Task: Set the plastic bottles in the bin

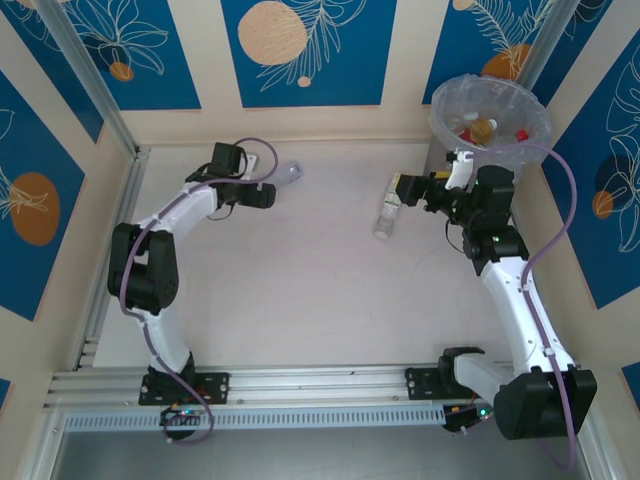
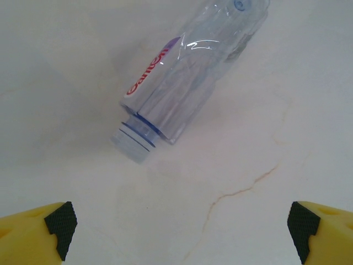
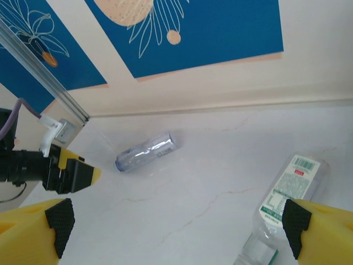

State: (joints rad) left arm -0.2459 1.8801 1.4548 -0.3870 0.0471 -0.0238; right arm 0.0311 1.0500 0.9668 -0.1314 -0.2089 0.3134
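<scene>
A clear bottle point(image 1: 290, 172) with red lettering lies on its side at the back of the table. It sits just ahead of my left gripper point(image 1: 262, 193), which is open with nothing between its fingers. In the left wrist view this bottle point(image 2: 182, 77) lies beyond the left gripper point(image 2: 182, 229), its capped neck pointing back toward the jaws. A green-white labelled bottle point(image 1: 387, 215) lies beside my open right gripper point(image 1: 412, 189). The right wrist view shows that bottle point(image 3: 287, 187) by the right finger, the clear bottle point(image 3: 146, 152) farther off, and the right gripper point(image 3: 176, 226) empty. The bin point(image 1: 490, 115) holds several bottles.
The bin stands in the far right corner, just behind the right arm's wrist. Blue-patterned walls enclose the table on three sides, with an aluminium post point(image 1: 95, 85) at the back left. The left gripper's yellow finger point(image 3: 74, 174) appears at the left of the right wrist view.
</scene>
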